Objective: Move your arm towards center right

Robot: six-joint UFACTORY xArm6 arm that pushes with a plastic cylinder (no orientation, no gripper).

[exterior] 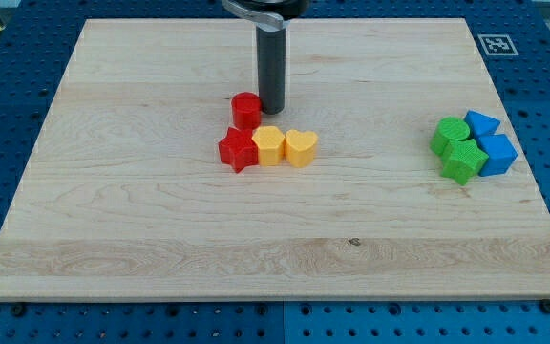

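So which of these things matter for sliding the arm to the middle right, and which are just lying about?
Part of the job:
my tip
wooden board

Lying about:
red cylinder, beside my tip
red star
yellow hexagon
yellow heart
two green blocks
two blue blocks

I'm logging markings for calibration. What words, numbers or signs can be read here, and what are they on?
No readable words or numbers.
A black-and-white square marker, a pattern and not text, lies on the blue base at the view's top right, beside the wooden board.
The blocks carry no labels.
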